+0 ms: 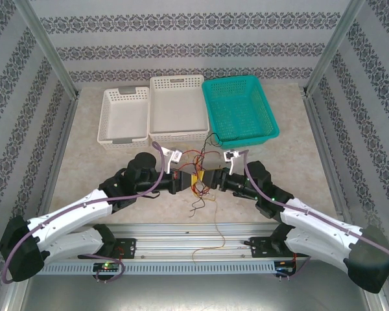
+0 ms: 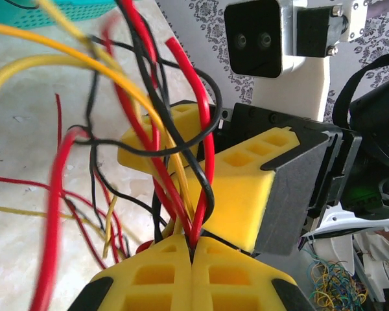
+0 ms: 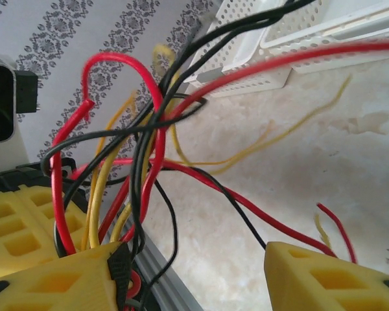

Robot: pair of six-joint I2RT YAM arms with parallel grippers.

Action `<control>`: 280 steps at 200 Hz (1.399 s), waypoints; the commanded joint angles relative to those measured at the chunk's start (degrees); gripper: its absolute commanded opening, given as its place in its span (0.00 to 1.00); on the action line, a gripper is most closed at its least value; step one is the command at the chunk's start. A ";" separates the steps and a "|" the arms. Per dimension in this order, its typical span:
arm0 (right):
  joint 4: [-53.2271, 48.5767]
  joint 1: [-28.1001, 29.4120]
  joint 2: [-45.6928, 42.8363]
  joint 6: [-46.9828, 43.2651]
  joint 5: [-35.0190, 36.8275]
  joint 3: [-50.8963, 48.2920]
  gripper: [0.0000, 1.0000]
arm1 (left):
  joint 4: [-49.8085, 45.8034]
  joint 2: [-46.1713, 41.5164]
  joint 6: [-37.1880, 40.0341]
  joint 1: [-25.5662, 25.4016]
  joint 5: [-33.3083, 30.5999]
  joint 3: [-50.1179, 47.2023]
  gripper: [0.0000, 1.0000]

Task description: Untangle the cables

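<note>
Red/yellow cables [image 2: 196,97] in L pincer [image 2: 193,257].

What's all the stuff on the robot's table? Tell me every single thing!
Small white basket: one, white, far left of the table.
Large white basket: one, white, far middle.
Teal basket: one, teal, far right.
Cables: one tangle, too many to count, red, yellow and black, mid-table between the grippers.
Loose cable: one, thin, yellowish, on the rail.
Table: one, beige.
Rail: one, grey metal, near edge.
Left arm: one, white and black.
Right arm: one, white and black.
Left gripper: one, yellow fingers, shut on cables.
Right gripper: one, yellow fingers, open at the tangle.
</note>
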 commanded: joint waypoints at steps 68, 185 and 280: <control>8.63 1.52 -4.85 -0.18 1.57 -1.62 0.55 | 5.05 -0.06 0.20 -0.91 0.53 -0.87 0.00; 12.31 2.92 2.72 0.03 3.42 -0.48 0.14 | 6.80 -1.32 -0.08 -0.91 0.50 -0.75 0.00; -2.52 0.55 -9.95 -3.88 8.59 -1.75 0.00 | -2.96 -8.14 4.17 -0.03 -4.38 0.39 0.00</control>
